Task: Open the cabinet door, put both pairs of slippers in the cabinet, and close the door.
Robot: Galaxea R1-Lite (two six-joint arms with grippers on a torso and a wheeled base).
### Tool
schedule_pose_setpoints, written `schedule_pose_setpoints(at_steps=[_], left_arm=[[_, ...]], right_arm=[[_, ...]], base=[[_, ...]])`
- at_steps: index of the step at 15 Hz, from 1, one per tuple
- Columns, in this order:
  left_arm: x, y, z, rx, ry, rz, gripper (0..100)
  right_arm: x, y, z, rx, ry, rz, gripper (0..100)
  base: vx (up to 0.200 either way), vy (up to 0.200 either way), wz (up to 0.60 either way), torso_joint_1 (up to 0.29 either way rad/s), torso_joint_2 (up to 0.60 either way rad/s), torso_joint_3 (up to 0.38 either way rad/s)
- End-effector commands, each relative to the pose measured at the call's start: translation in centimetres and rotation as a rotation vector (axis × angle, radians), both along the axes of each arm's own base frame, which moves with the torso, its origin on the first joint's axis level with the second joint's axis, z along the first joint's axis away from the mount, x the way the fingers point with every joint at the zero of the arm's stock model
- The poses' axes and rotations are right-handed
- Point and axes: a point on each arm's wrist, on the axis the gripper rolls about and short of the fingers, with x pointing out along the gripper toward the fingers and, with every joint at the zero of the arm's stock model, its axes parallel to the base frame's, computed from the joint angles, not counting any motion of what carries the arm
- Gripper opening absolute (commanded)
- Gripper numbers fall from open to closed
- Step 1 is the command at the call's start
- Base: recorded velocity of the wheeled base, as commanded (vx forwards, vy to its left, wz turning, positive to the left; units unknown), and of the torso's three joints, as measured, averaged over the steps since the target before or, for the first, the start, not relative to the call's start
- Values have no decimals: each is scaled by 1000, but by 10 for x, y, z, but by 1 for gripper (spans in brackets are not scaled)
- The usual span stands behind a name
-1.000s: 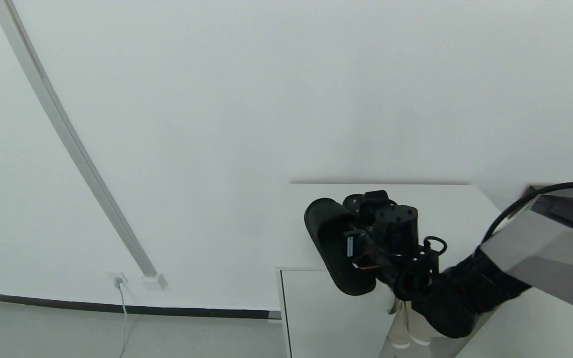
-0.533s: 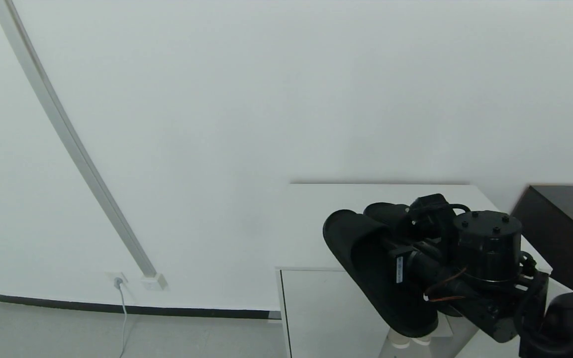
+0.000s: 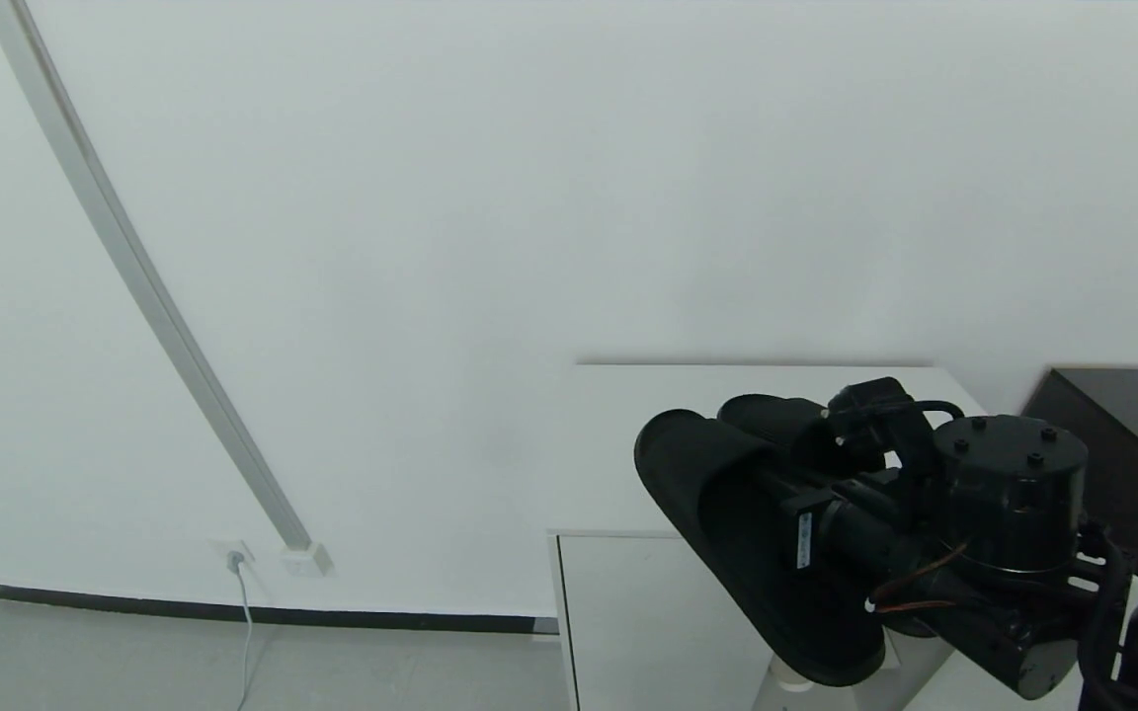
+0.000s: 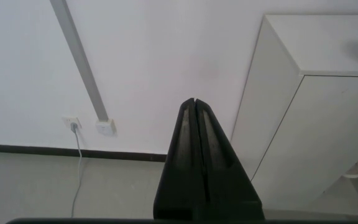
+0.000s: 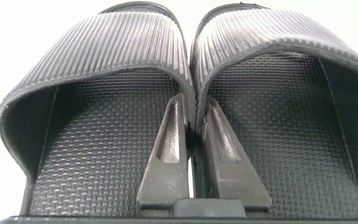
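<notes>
Black slippers (image 3: pixel 737 523) held as pair near cabinet (image 3: pixel 609 444), inner edges pinched together by right end effector (image 5: pixel 192 106). Door (image 3: pixel 648 622) seen closed. Left end effector (image 4: pixel 194 107) pressed together, nothing held.

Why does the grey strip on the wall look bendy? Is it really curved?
Head view: the grey strip bows into a curve, probably lens distortion. Left wrist view: the same strip runs nearly straight, so it is likely straight. Right wrist view: light catches the ribbed straps of the black slippers; under the straps it is dim.
</notes>
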Motion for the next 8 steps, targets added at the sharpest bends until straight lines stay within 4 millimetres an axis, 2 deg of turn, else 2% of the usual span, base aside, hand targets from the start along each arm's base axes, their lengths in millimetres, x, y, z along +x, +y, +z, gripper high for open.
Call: schedule_pose_setpoints(at_steps=[1,8], left_arm=[[0,0,0,0,2,1,0],[0,0,0,-2,2,1,0]], right_arm=[[-1,1,0,-1,0,2,0],[-3,3,-2,-8,5,11,0]], base=[[-200,0,0,2,7,2],[-200,0,0,0,4,5]])
